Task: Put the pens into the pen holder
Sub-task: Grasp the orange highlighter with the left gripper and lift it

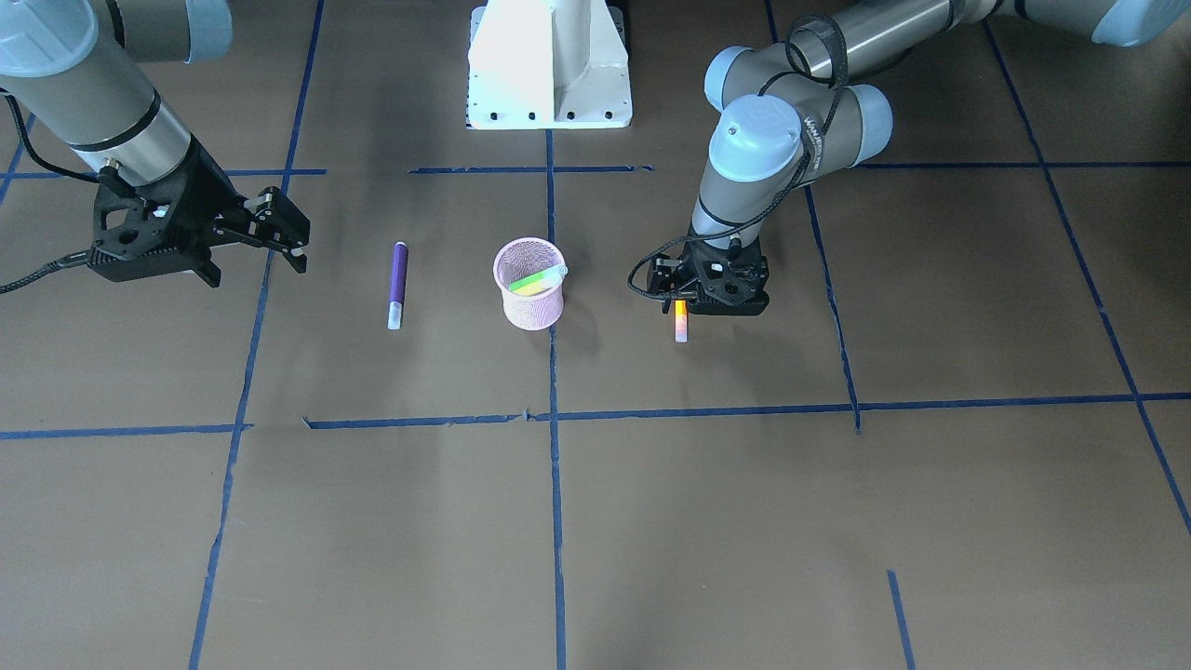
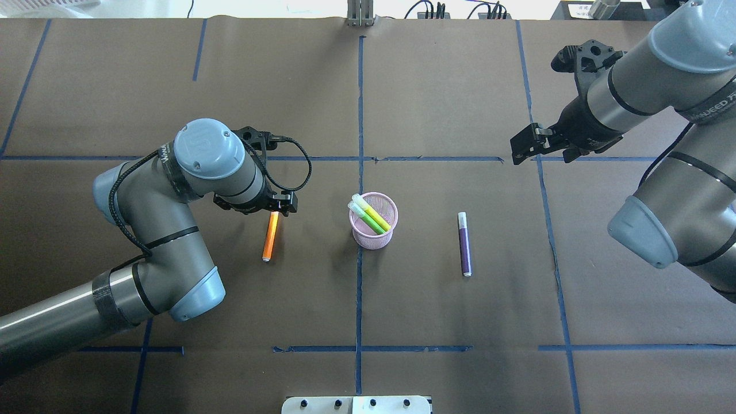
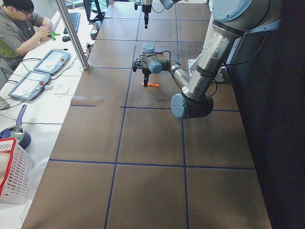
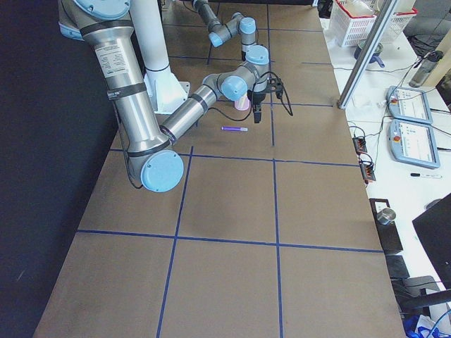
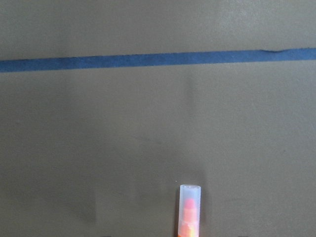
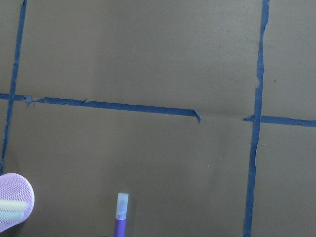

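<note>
The pink mesh pen holder (image 1: pixel 530 290) stands upright at the table's middle, and it also shows in the overhead view (image 2: pixel 374 233). A bright green pen (image 2: pixel 371 215) leans in it, with a yellowish stick beside it. The orange pen (image 2: pixel 269 238) lies flat to the robot's left of the holder. My left gripper (image 2: pixel 276 210) points down over its far end. The fingers are open. The pen's cap end shows in the left wrist view (image 5: pixel 189 207). The purple pen (image 2: pixel 464 244) lies flat on the other side. My right gripper (image 1: pixel 284 228) is open and empty, raised and apart from it.
The white robot base (image 1: pixel 549 65) stands at the table's robot side. Blue tape lines (image 2: pixel 359 276) cross the brown table cover. In the exterior left view an operator (image 3: pixel 21 28) sits at a side bench with tablets and a red-rimmed basket (image 3: pixel 12 174).
</note>
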You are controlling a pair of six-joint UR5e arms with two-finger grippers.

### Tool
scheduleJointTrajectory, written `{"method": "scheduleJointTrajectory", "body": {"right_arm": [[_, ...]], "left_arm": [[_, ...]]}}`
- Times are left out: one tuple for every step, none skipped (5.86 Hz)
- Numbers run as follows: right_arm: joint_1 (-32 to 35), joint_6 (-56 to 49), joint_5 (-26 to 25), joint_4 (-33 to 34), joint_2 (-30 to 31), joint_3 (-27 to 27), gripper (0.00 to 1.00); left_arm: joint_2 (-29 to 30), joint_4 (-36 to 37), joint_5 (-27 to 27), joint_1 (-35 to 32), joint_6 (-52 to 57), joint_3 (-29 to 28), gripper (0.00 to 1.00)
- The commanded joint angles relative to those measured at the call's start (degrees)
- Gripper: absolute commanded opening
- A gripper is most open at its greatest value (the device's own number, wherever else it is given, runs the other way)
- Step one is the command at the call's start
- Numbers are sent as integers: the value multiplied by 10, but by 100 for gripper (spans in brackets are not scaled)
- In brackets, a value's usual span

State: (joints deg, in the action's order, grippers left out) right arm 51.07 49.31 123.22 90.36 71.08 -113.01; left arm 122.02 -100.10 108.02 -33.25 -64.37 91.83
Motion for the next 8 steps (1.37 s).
{"method": "scheduleJointTrajectory", "body": {"right_arm": [[0, 0, 0, -1, 0, 0, 100], [0, 0, 0, -1, 0, 0, 100], [0, 0, 0, -1, 1, 0, 100], [0, 0, -1, -1, 2, -1, 100], [0, 0, -1, -1, 2, 0, 100], [0, 0, -1, -1, 2, 0, 100], [0, 0, -1, -1, 2, 0, 100], [0, 0, -1, -1, 2, 1, 100]], "left_arm": [[3, 0, -5, 12, -15, -6, 76], [3, 0, -5, 13, -15, -9, 66], [3, 0, -5, 13, -15, -9, 57], [3, 0, -5, 13, -14, -9, 45], [3, -1, -5, 13, -13, -9, 36], [3, -2, -5, 13, -12, -9, 32], [3, -2, -5, 13, -12, -10, 32], [3, -2, -5, 15, -12, -14, 32]]}}
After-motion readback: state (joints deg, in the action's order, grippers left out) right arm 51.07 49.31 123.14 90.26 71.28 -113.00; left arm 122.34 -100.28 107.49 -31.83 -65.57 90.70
